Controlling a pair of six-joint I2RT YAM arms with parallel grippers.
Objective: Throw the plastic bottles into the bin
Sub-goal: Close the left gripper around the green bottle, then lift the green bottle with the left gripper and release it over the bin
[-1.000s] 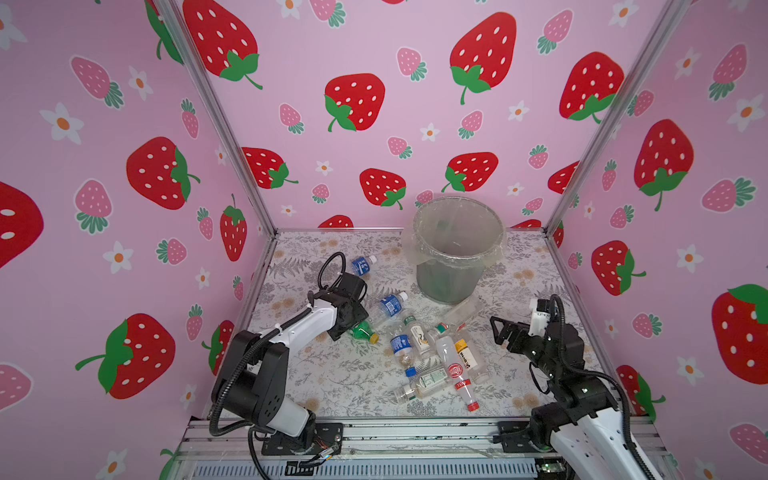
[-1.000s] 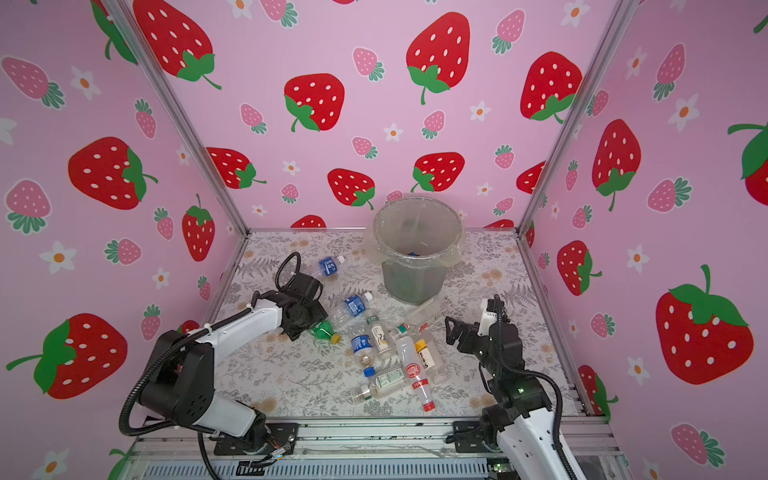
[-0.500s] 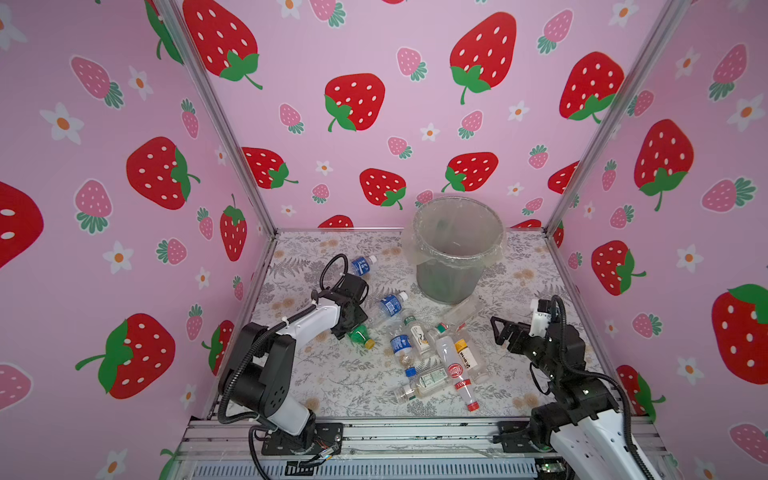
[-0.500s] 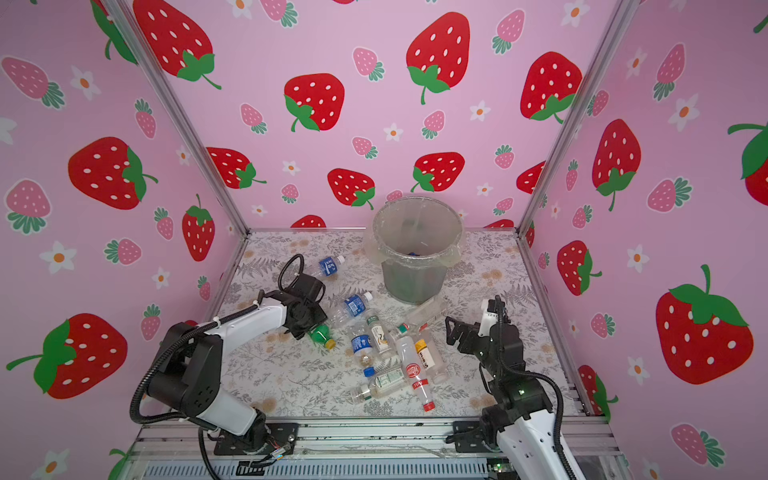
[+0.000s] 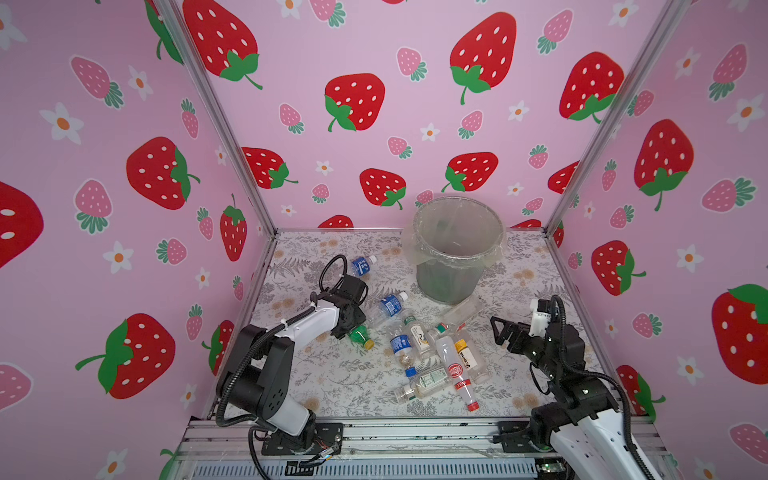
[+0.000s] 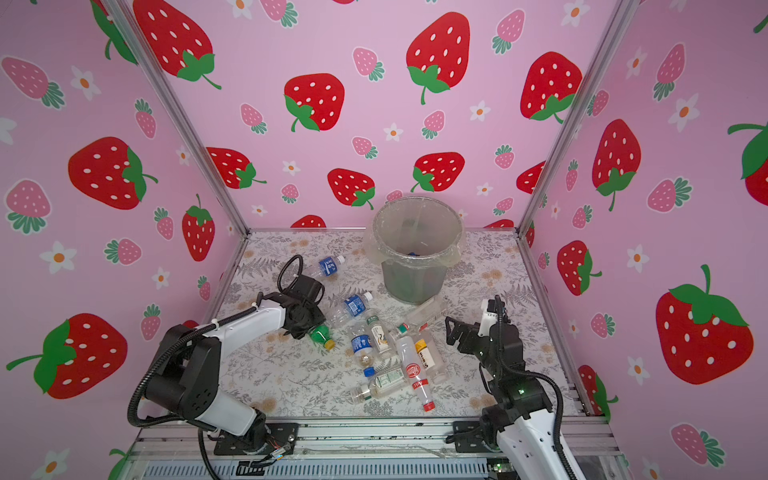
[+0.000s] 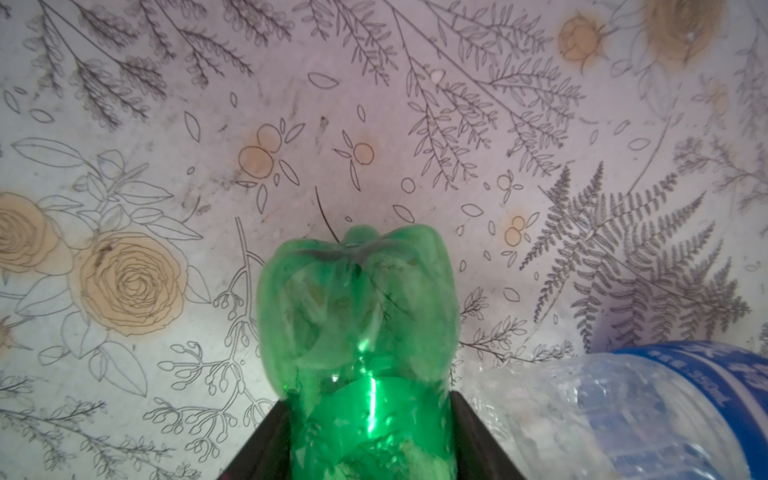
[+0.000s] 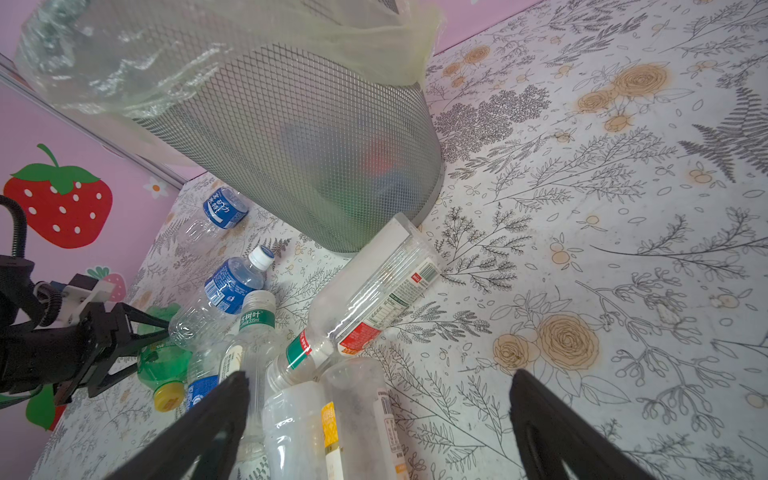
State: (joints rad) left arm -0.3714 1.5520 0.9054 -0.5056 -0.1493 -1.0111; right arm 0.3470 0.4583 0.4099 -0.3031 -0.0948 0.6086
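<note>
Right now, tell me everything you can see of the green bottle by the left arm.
The green bottle is small, made of translucent green plastic, with a yellow cap and a lobed base, and it looks empty. It lies on its side on the table, cap toward the front edge. The left gripper has its jaws against both sides of the body, with the base sticking out past them. A blue-label bottle lies close beside it; whether they touch is unclear.

Noted: the bin [image 8: 332, 145] is matt grey metal mesh. Its liner bag [image 8: 232, 37] is thin clear plastic, glossy and wrinkled. The green bottle [image 7: 357, 316] is translucent glossy plastic, dented. The clear bottle [image 8: 374, 286] against the bin's foot is ribbed plastic. The tabletop [image 7: 415, 124] is a smooth, matt printed sheet.
</note>
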